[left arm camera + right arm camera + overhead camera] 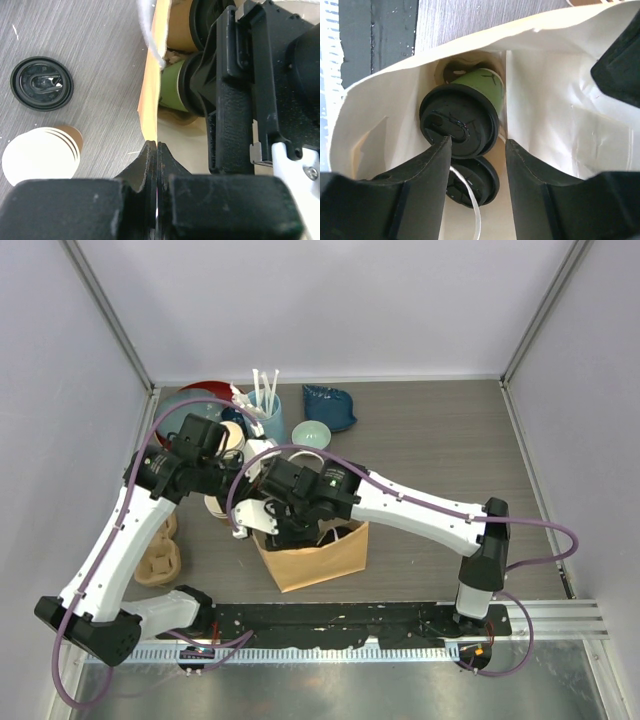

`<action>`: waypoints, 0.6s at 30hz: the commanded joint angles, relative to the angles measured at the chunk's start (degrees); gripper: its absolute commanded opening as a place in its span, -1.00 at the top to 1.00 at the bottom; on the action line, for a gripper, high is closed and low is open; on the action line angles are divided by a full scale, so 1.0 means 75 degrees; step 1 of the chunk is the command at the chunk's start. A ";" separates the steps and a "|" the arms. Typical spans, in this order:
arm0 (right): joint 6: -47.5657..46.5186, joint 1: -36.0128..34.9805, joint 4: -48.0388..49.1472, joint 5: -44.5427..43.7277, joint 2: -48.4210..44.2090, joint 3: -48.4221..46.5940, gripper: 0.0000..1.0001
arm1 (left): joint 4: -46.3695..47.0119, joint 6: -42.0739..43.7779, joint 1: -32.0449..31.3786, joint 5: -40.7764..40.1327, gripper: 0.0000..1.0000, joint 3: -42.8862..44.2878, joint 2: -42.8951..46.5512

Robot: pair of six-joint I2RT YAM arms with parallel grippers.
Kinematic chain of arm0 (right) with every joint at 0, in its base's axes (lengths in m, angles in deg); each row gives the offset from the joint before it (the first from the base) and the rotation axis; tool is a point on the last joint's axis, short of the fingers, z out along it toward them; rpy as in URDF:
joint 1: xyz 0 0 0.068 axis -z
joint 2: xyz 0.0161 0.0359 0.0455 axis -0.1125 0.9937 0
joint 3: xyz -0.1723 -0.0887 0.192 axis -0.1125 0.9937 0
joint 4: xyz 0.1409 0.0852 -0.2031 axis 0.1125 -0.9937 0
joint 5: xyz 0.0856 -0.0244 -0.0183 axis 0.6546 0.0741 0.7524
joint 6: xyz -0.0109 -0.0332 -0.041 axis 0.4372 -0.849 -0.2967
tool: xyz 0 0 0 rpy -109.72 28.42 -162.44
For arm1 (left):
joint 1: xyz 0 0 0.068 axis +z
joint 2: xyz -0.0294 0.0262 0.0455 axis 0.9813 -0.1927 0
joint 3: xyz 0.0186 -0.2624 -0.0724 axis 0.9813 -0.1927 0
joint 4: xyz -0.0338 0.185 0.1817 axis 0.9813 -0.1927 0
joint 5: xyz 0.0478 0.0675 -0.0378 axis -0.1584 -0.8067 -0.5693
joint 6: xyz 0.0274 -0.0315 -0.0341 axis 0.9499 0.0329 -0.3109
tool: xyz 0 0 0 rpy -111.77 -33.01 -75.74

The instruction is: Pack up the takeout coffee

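Below, grey wood-grain tabletop (440,465) (pale walls (330,300)).

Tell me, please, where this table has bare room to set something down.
The table is bare on its right, bordered by the paper bag, the dark blue dish and the right wall. The back-left is crowded with bowls and a utensil cup.

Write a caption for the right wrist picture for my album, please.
Open right hand over the paper bag, with the green cup and a second lidded cup inside.
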 commanded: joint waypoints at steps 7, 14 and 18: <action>0.0399 -0.0185 0.3018 -0.0495 -0.1846 0.1578 -0.25 | 0.0419 -0.0372 -0.0225 0.0591 1.00 0.0199 0.0080; 0.0622 -0.0174 0.4283 -0.0800 -0.2983 0.2479 -0.39 | 0.0384 -0.0337 -0.0213 0.0520 1.00 0.0199 0.0057; 0.0809 -0.0174 0.4660 -0.1210 -0.3417 0.2774 -0.43 | 0.0372 -0.0337 -0.0213 0.0532 1.00 0.0235 0.0069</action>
